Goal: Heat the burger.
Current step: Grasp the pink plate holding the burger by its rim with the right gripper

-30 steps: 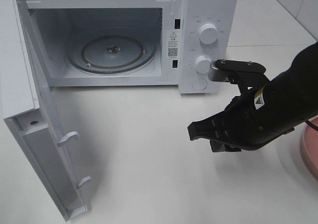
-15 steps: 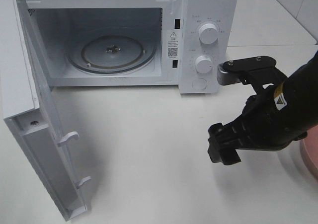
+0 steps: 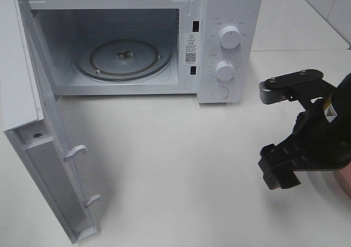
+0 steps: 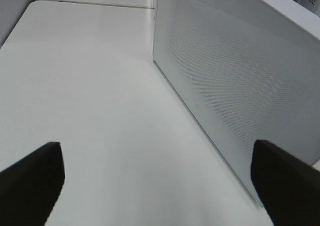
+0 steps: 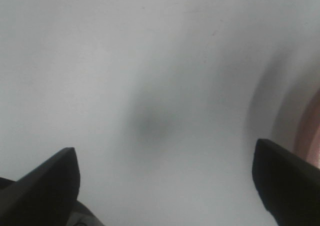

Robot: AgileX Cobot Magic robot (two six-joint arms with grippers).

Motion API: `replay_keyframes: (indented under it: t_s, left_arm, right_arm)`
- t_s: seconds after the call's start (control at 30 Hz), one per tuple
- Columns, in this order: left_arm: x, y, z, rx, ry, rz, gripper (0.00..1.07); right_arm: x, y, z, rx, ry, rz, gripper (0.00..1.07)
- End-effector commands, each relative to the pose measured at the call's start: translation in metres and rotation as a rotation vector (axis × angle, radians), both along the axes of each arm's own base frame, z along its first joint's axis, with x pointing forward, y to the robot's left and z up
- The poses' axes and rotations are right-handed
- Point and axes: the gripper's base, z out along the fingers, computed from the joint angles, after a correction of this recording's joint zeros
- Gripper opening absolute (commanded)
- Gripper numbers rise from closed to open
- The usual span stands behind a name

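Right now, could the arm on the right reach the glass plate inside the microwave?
Probably yes. The microwave door is swung wide open to the left, the glass turntable sits bare, and nothing visible lies between the opening and the right gripper, whose jaws are open and empty.

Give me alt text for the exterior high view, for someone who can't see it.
A white microwave stands with its door swung open to the left and its glass turntable bare. The right gripper hangs above the white table at right, near the edge of a pink plate; no burger shows.
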Motion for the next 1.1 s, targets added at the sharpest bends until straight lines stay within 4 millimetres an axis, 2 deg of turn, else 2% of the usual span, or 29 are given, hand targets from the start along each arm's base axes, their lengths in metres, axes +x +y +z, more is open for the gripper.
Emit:
replay_keyframes:
  t_s: [0.03, 0.23, 1.1]
  left_arm:
    - [-0.001, 0.0, 0.0, -0.003, -0.028, 0.001, 0.93]
    - [-0.001, 0.0, 0.0, -0.003, -0.028, 0.001, 0.93]
    - [-0.001, 0.0, 0.0, -0.003, -0.028, 0.001, 0.93]
  right_arm:
    - [0.003, -0.015, 0.003, -0.04, 0.009, -0.033, 0.81]
    - [0.005, -0.029, 0.002, -0.053, 0.027, -0.091, 0.75]
    - [0.02, -0.079, 0.003, -0.05, -0.013, -0.303, 0.75]
